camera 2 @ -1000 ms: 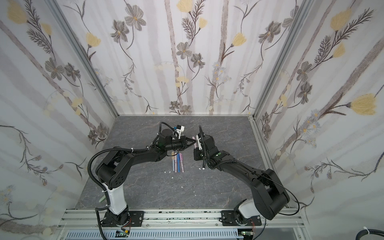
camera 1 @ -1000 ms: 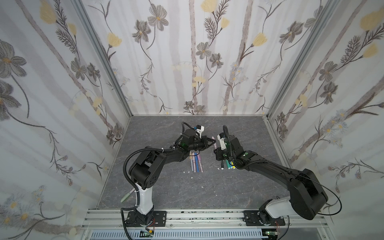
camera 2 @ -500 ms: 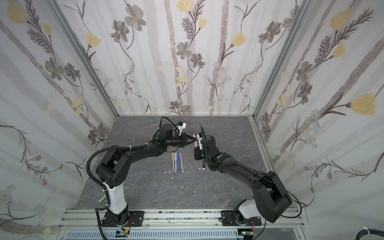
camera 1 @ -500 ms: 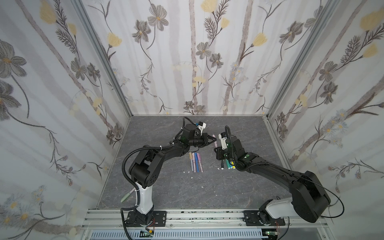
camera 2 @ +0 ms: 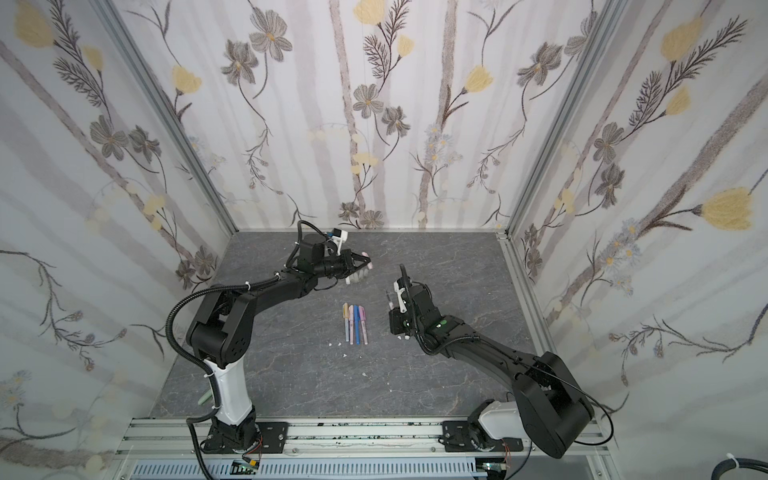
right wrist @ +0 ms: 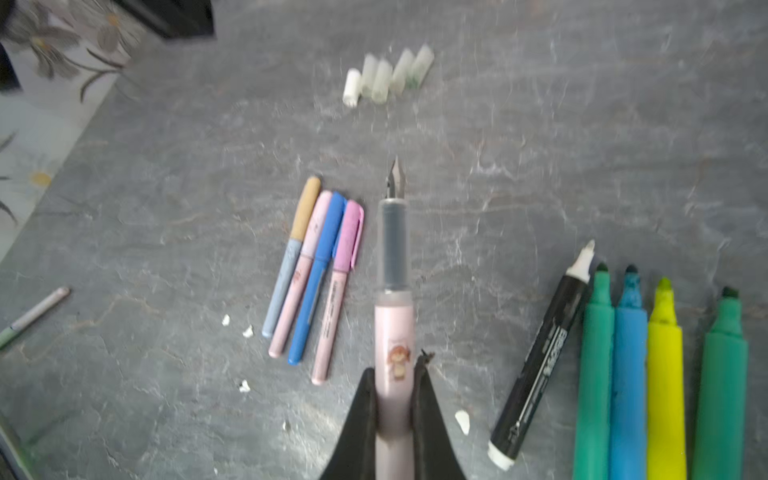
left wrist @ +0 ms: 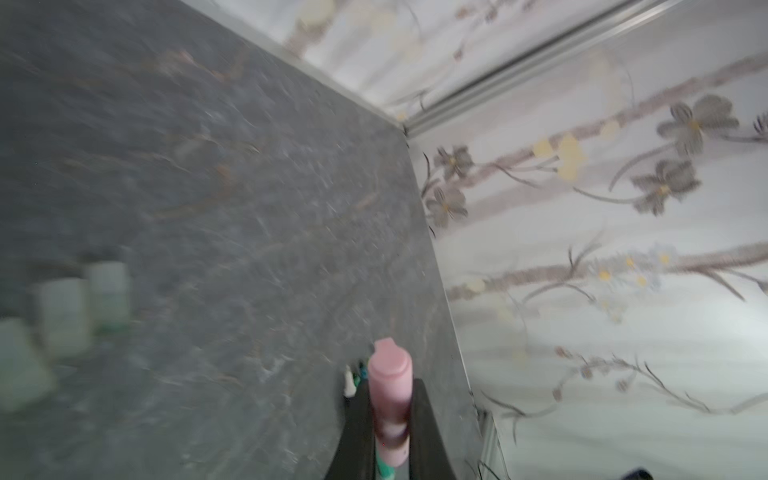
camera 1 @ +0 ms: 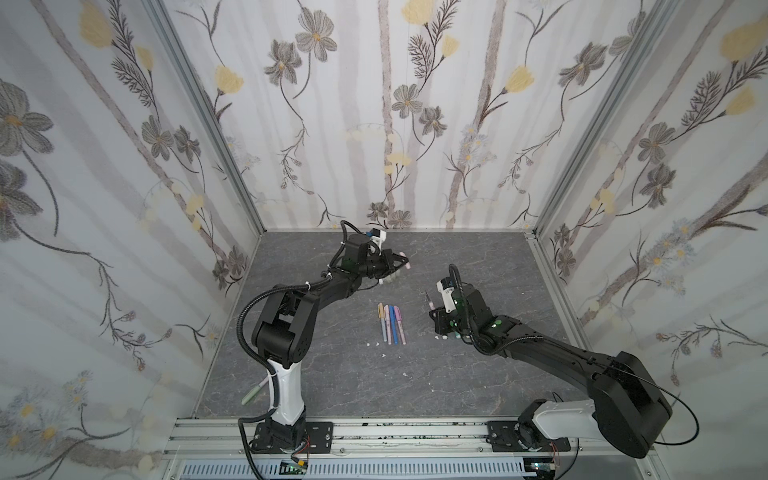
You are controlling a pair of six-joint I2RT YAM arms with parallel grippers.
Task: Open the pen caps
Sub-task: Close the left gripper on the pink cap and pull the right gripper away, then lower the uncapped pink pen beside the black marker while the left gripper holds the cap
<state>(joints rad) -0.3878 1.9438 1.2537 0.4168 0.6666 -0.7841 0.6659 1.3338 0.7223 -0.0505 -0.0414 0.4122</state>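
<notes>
A grey, marble-veined tabletop (camera 1: 457, 382) is seen enclosed on three sides by walls (camera 1: 415, 124) papered with grey and yellow flowers on pale stripes. The walls are joined at the corners by aluminium posts (camera 1: 208, 120). A slotted aluminium rail (camera 1: 374, 432), to which both arm bases are bolted, is laid along the bottom edge of both top views. Just above the centre of a top view the left gripper (camera 1: 401, 263) is held clear of the surface and closed tightly on a pink cap (camera 1: 406, 264), whose rounded end is shown protruding past the fingertips in the left wrist view. Directly below it a short row of loose caps (camera 1: 387, 280), one white and the rest translucent, is laid on the tabletop. At the centre four capped pens (camera 1: 390, 324), tan, pink, blue and purple, are set side by side, touching. Right of centre the right gripper (right wrist: 395, 374) is clamped on the barrel of a pink pen (right wrist: 394, 328), its metal nib laid bare and pointed toward the back wall. Beside it, uncapped markers (right wrist: 665, 374) and a black-and-white marker (right wrist: 540, 353) are lined up. White specks (camera 1: 376, 344) are scattered near the capped pens, and a green pen (camera 1: 253, 394) is found at the lower left, by the left arm's base.
</notes>
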